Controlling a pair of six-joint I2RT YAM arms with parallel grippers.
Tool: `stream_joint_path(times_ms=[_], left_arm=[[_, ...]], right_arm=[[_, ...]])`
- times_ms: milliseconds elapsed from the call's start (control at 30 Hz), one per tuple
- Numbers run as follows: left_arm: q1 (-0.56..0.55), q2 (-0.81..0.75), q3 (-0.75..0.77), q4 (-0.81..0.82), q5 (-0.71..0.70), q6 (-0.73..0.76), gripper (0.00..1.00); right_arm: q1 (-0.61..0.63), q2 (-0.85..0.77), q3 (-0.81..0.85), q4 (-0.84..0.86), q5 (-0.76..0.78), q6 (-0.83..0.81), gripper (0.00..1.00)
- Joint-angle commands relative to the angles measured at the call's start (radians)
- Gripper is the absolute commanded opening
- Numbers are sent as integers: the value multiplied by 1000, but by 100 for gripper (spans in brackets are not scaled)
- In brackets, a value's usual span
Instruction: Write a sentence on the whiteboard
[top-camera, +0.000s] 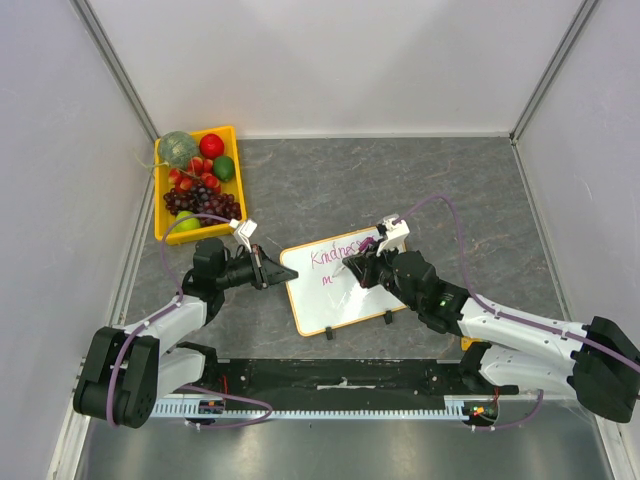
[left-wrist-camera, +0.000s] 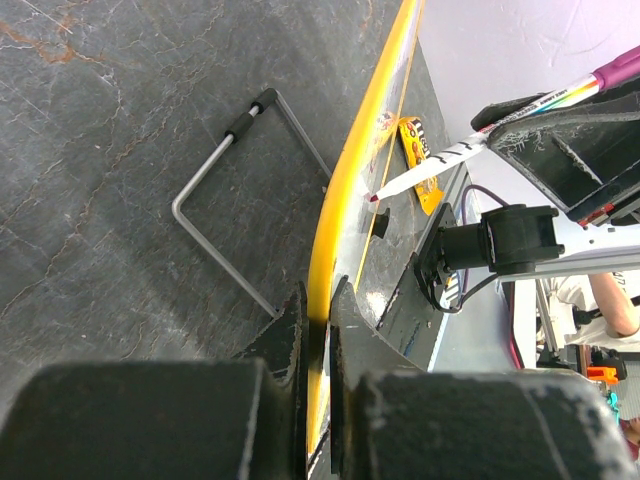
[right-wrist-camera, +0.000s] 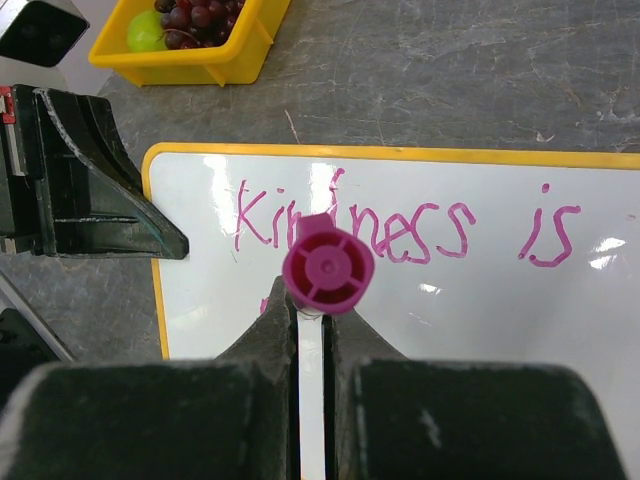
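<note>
The whiteboard (top-camera: 345, 300) lies tilted at the table's middle, yellow-framed. The sentence (right-wrist-camera: 400, 225) reads "Kindness is" in pink, and a small "m" (top-camera: 325, 281) begins a second line. My left gripper (top-camera: 272, 270) is shut on the board's left edge; its wrist view shows the yellow frame (left-wrist-camera: 345, 200) pinched between the jaws (left-wrist-camera: 318, 300). My right gripper (top-camera: 360, 268) is shut on a pink marker (right-wrist-camera: 327, 265), held over the board's left part with its tip (left-wrist-camera: 375, 200) at the surface. The tip's mark is hidden in the right wrist view behind my fingers (right-wrist-camera: 270, 330).
A yellow bin (top-camera: 160, 222) of fruit stands at the back left and also shows in the right wrist view (right-wrist-camera: 215, 68). The board's wire stand (left-wrist-camera: 215, 230) lies on the grey table. Two black clips (top-camera: 388, 318) sit on the board's near edge. White walls close in on both sides.
</note>
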Motion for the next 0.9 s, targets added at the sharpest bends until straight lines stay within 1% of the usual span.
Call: stream_joint_path(times_ms=[0, 300, 633, 867], left_arm=[[-6, 22, -7, -104, -101, 83, 2], [-6, 25, -7, -105, -102, 83, 2], [-6, 25, -7, -104, -102, 83, 2], [-8, 23, -7, -104, -101, 81, 2]], right_arm=[[-2, 5, -13, -18, -5, -1, 0], [-2, -13, -36, -23, -19, -2, 0], [-2, -25, -18, -32, 77, 4, 0], [-2, -11, 17, -20, 99, -19, 0]])
